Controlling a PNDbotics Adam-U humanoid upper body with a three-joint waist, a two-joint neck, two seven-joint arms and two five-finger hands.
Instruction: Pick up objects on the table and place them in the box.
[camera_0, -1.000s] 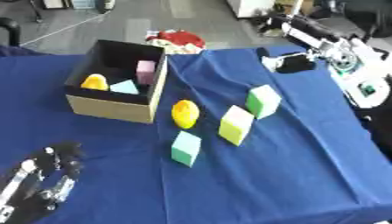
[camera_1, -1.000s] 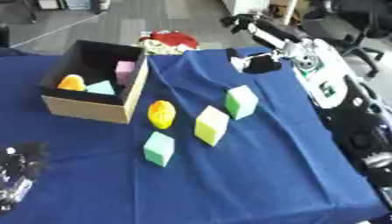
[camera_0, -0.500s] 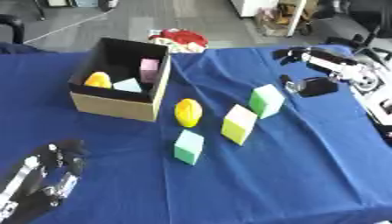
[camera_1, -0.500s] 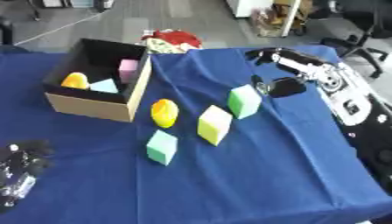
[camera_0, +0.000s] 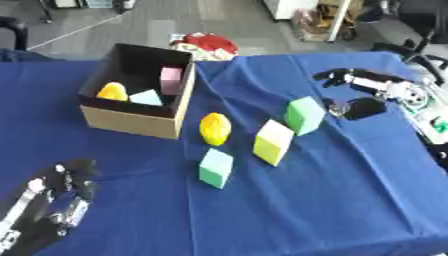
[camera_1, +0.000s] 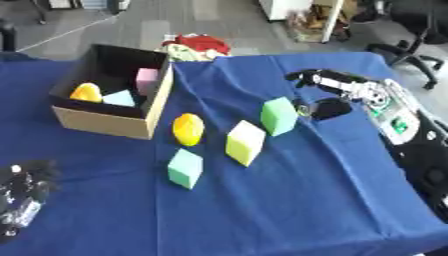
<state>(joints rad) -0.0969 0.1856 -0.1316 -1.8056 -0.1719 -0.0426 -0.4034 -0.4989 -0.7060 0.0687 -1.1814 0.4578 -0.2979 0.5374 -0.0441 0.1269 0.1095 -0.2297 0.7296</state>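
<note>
box (camera_0: 131, 119) sits far left, already holding three pieces; four blocks lie on the cloth beside it. nearest, the left hand (camera_0: 52, 200) rests idle, fingers relaxed. farther off, the right hand (camera_0: 354, 92) has swung in toward the green cube (camera_0: 304, 115), fingers spread, nothing held.

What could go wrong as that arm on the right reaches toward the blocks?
The right hand is close to the green block, which stands tilted beside the yellow block; a clumsy approach might knock one into the other. The orange rounded piece could roll if bumped. The box already holds three pieces, so space is tighter.
</note>
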